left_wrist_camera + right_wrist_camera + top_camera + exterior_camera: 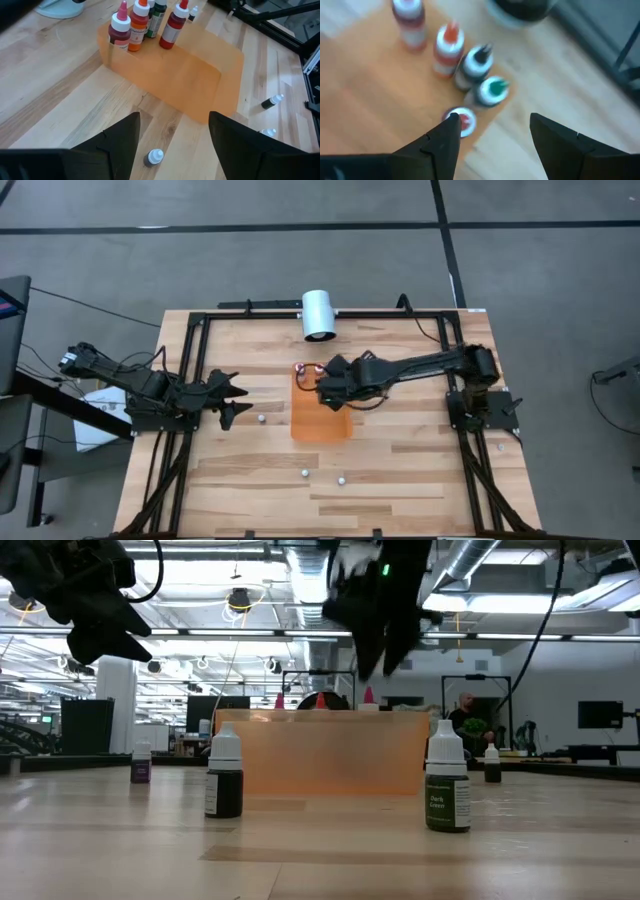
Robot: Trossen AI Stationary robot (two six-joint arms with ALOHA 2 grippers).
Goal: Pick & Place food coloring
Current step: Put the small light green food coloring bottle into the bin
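Your only readable writing is "Dark Green" on the label of the dark white-capped bottle (447, 789) standing on the wood table (400, 470). The cluster of small food coloring bottles (455, 55) stands upright at one end of the walled orange tray (200, 80), just below your right gripper (492, 135), fingers spread, empty. Your left gripper (172, 140), also spread and empty, hovers beside the tray over a lone grey bottle (154, 157).

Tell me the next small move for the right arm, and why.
Probably lift the right gripper clear of the orange tray and swing toward a loose bottle on the table's near side. Its fingers look open and empty above the bottles clustered in the tray, while that bottle stands off it. The left gripper waits open.
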